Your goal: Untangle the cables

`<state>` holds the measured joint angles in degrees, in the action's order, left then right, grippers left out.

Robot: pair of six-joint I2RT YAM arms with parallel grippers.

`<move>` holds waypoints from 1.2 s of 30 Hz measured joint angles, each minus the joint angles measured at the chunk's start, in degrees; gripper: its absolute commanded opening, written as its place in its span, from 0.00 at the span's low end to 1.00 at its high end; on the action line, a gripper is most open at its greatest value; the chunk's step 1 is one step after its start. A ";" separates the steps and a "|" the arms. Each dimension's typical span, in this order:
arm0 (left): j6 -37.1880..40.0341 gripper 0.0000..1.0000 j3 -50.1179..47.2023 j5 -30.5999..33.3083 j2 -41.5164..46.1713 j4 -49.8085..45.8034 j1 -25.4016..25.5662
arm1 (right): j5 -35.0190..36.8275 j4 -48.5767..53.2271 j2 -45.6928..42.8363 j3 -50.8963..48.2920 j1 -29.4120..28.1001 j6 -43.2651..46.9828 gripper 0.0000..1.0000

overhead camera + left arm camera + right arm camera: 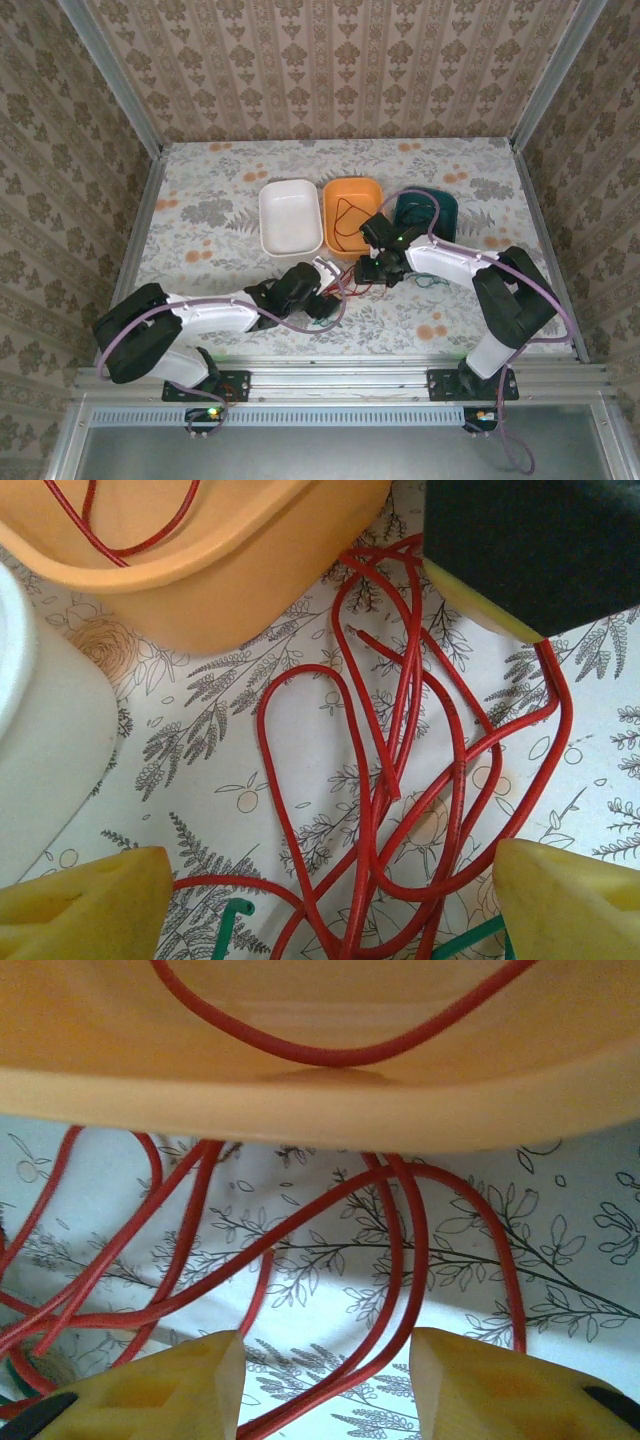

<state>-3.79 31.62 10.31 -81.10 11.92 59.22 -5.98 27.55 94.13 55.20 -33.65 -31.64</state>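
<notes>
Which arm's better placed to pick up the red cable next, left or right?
Likely right: the right gripper straddles red cable strands beside the orange bin, jaws apart. The left gripper hangs open over many crossed strands.

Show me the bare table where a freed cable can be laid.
Bare: the floral tablecloth left of the white plastic tub, and the far strip behind that tub. Crowded: in front of the orange plastic tub, where the left gripper and right gripper hang over looped red cables.
</notes>
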 measured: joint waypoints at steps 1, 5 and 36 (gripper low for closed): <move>0.00 0.84 0.07 0.04 -0.26 0.00 0.02 | 0.24 -0.33 -0.07 -0.22 0.02 -0.02 0.49; 0.02 0.84 0.20 0.24 -0.72 0.00 0.02 | 1.84 -0.50 -2.51 -1.64 0.02 -0.02 0.49; 0.39 0.84 0.04 2.36 -6.47 3.58 0.07 | 1.92 0.76 -24.59 3.45 0.26 0.15 0.00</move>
<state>-3.40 31.66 12.67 -87.57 15.51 59.29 -4.05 28.32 69.54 58.65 -33.39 -31.48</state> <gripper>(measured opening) 0.841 0.067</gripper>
